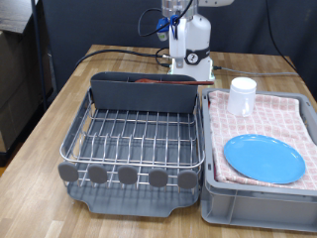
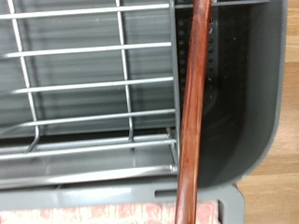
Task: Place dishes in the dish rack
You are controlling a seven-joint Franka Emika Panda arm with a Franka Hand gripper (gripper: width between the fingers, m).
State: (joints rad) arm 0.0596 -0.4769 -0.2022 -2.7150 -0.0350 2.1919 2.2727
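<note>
Although the gripper [image 1: 188, 67] hangs just behind the dish rack's caddy wall [image 1: 139, 91], its fingers are not clear in either view, so I cannot tell whether they are apart or together, but they are not clamped on anything. What the work seems to turn on is the spoon [image 2: 192, 112]: in the wrist view its dark red-brown length runs as one long bar straight along the caddy compartment [image 2: 238, 103] of the dish rack [image 1: 134, 139], parallel to the wire edge and lying over the grey pocket, not over the wire floor. From the exterior view a thin reddish strip shows at the top rim of the caddy wall, directly below the hand, so the spoon sits right under the gripper with its long axis along the caddy. It already rests on the caddy and is not held above it. Beside the rack, on the checked cloth [image 1: 287, 119] in the grey bin [image 1: 258, 203], the white cup [image 1: 243, 95] stands upside down and the blue plate [image 1: 264, 158] lies flat, both well apart from the hand
</note>
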